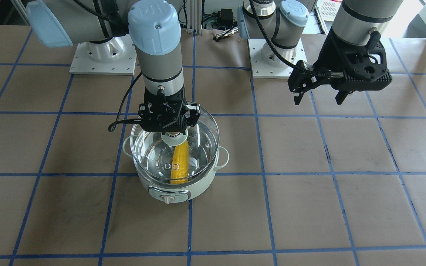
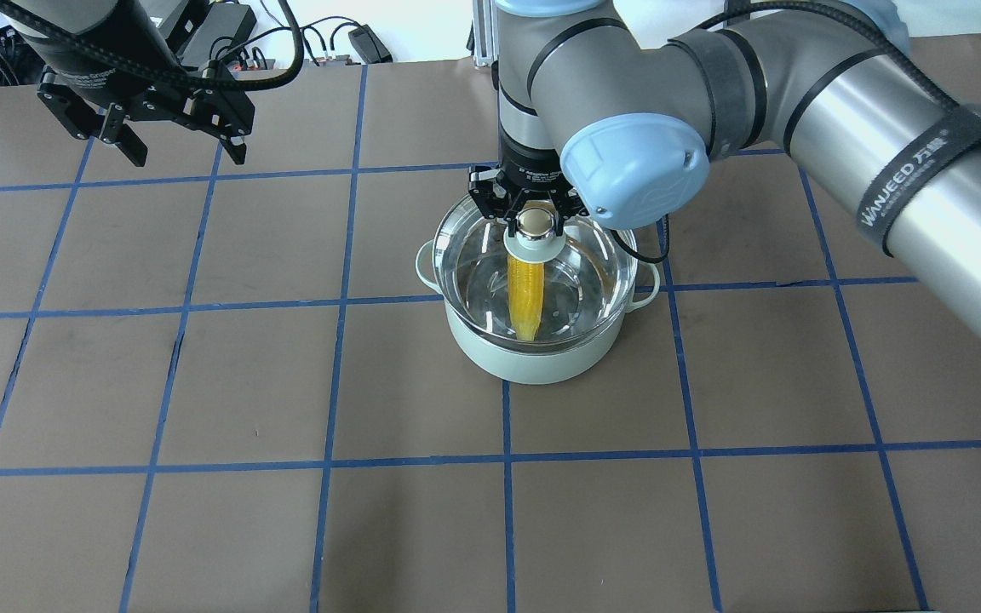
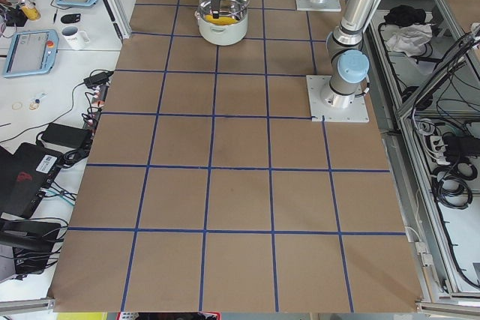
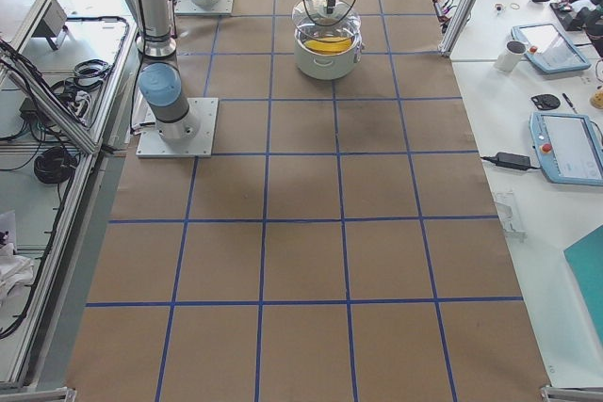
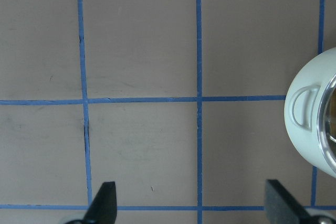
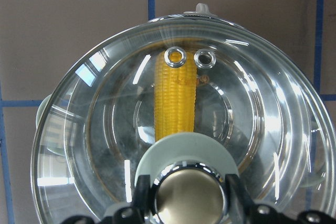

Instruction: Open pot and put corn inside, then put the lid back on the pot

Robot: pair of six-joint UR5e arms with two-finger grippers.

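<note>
On the lid [image 6: 94,129], wrist view resolves two vents [image 6: 175,56]

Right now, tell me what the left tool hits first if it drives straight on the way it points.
The table: the left tool, open, points down at brown paper crossed by blue tape. The pot sits off to one side, seemingly clear of that line, though depth is hard to judge.

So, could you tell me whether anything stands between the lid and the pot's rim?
Nothing visible does. The right end effector holds the lid just above the pot; the corn lies inside, seemingly below the rim.
</note>
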